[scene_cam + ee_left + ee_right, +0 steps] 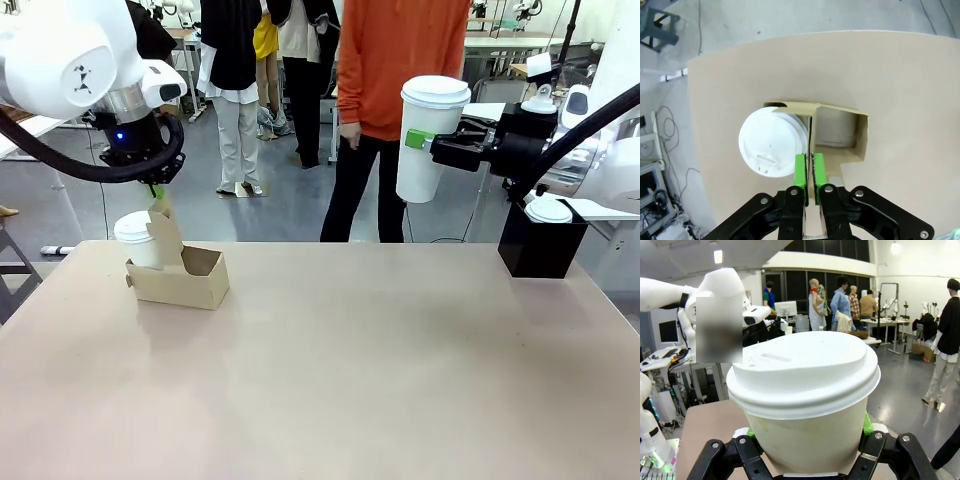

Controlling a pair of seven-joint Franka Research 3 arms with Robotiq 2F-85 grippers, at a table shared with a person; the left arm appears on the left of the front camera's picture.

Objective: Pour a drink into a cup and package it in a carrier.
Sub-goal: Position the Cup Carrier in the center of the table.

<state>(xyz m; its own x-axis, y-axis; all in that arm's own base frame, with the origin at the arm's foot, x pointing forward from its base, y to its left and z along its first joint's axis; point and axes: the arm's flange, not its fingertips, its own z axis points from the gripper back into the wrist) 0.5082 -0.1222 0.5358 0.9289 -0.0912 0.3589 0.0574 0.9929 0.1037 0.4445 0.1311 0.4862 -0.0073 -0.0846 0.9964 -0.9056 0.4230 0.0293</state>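
A: Nearest us lies bare surface [330, 400]. Beyond, our left claw [157, 197] pinches shut on the handle [166, 238] of the carrier [192, 282]; one lidded cup [133, 232] sits in it.
B: Our right claw [424, 140] grips a second cup [434, 160] aloft, well apart. Packaging, we judge: next, lower it into the empty hole [837, 131], which the left wrist view looks down into.

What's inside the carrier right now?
One lidded cup fills one hole of the carrier; the other hole is empty. The lid hides the cup's contents.
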